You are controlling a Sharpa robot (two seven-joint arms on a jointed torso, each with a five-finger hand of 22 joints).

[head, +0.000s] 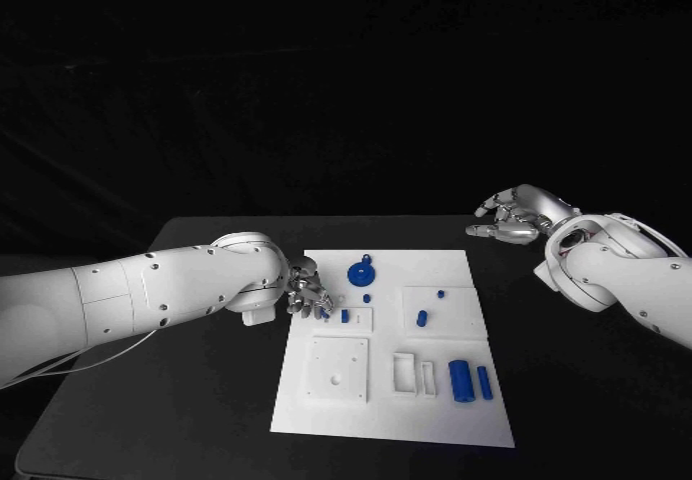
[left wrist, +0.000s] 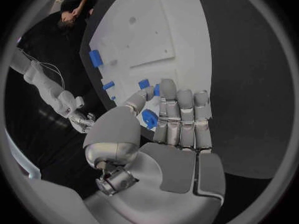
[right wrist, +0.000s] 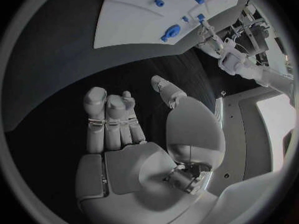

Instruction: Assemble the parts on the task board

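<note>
Right hand empty, left hand (head: pixel 306 293) fingers (left wrist: pixel 184 115) bent

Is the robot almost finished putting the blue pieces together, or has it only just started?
It looks early. Nothing plainly looks assembled: the round blue part, the two blue cylinders and smaller blue pieces lie loose on the task board. The left hand is at the board's left edge, fingers over a small blue piece; whether it grips it is unclear. The right hand is off the board, holding nothing.
</note>
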